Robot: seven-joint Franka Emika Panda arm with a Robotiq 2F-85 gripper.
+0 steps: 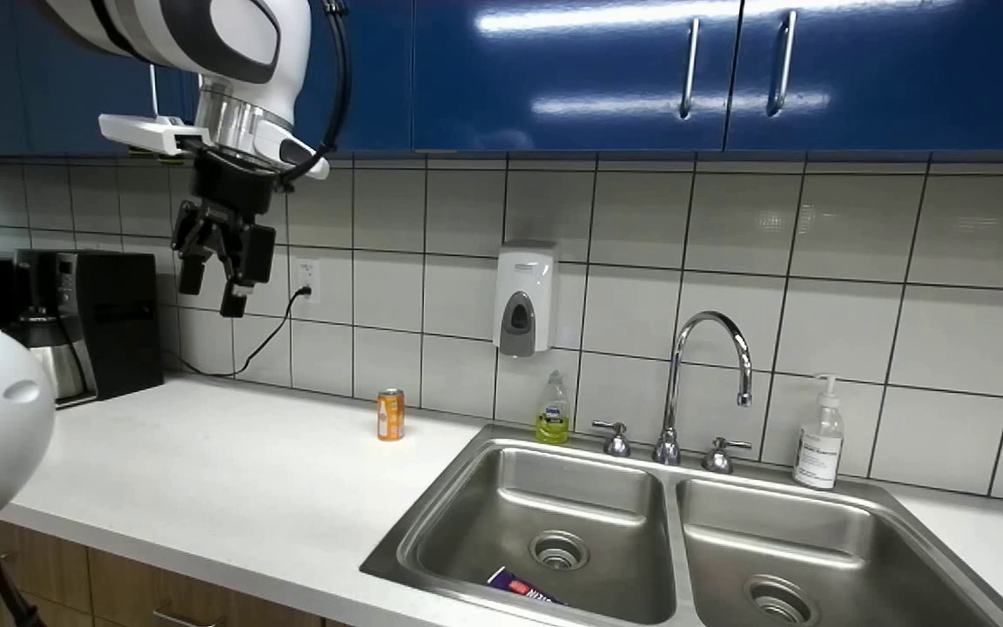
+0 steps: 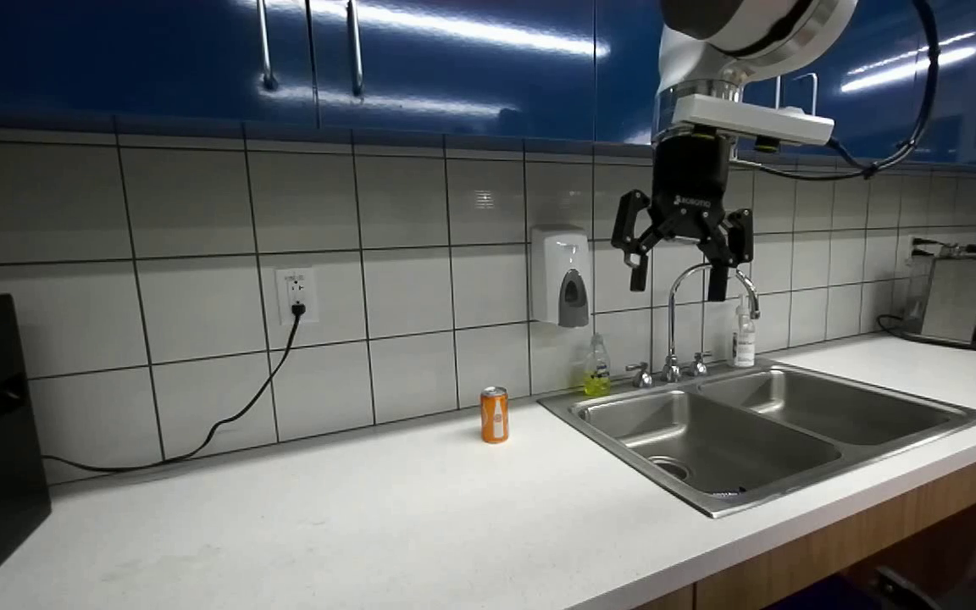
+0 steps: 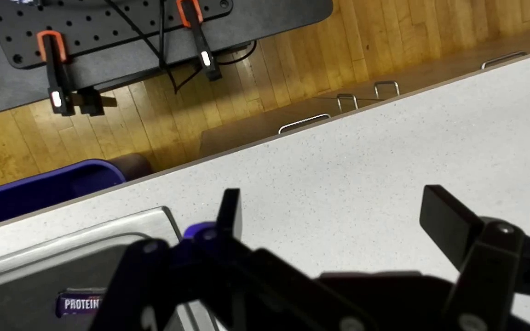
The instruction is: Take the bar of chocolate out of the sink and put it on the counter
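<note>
Black pincer (image 2: 678,284) hangs in mid-air, fingers (image 2: 718,284) spread well apart; wrist view shows off-white counter (image 3: 338,156) through the gap. Both exterior views put it well above the counter.

Chocolate bar (image 3: 78,303): purple wrapper, white PROTEIN lettering. Lies in the sink (image 1: 682,557), in the basin nearer the orange can (image 1: 391,414), low and well apart from the pincer. Wrist-view bearing from the pincer: between 8 and 9 o'clock, one end of the bar hidden behind the pincer itself. Bearing in an exterior view: between 4 and 5 o'clock. There it lies slantwise near the round drain (image 1: 559,550), on its 7 to 8 o'clock side, partly cut off by the near basin edge.

Further out, bearings from the pincer in that view: can upright on the counter at 4; white wall dispenser (image 1: 526,300) at 3, soap bottle (image 1: 553,414) beneath, yellow-green liquid; chrome faucet (image 1: 672,383) between 3 and 4; black machine (image 1: 123,322) between 8 and 9; blue cupboards (image 1: 571,78) around 2.

Wrist view, past the counter edge: dark purple bin (image 3: 62,184) at 9, wood floor (image 3: 283,78) between 11 and 12, dark bench (image 3: 283,18) toward 10 and 11.
</note>
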